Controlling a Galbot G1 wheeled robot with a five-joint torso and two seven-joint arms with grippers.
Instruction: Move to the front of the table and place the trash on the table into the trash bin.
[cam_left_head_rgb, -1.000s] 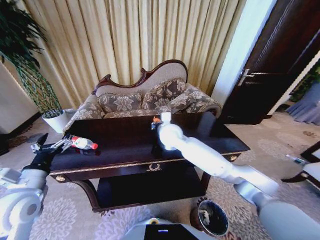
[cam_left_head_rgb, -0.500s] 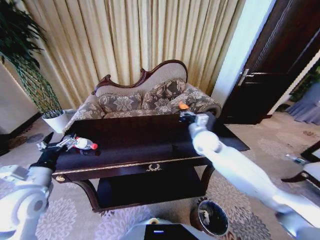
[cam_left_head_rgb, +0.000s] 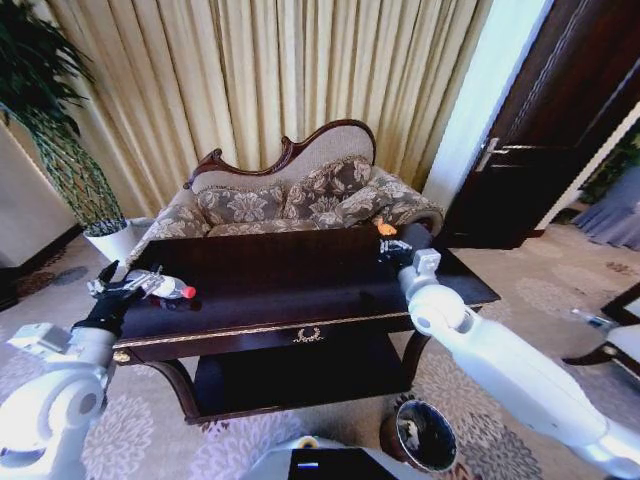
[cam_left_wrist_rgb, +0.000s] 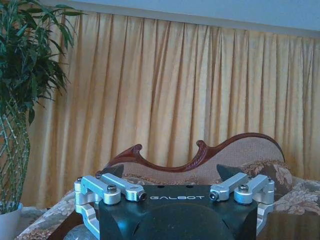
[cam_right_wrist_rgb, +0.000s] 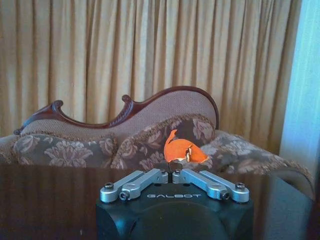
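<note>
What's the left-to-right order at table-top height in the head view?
Left gripper → bottle → bare table top → right gripper holding the orange scrap at the far right corner.

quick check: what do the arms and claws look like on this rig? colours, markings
Both arms have smooth, rounded white-grey shells with bulbous joints. The left claw sits on a black wrist section. Up close, each claw body is a glossy black block with "GALBOT" in pale lettering, and silver metal linkage bars with round bolt heads lead to the fingers, as on the right claw. No loose cables visible.
</note>
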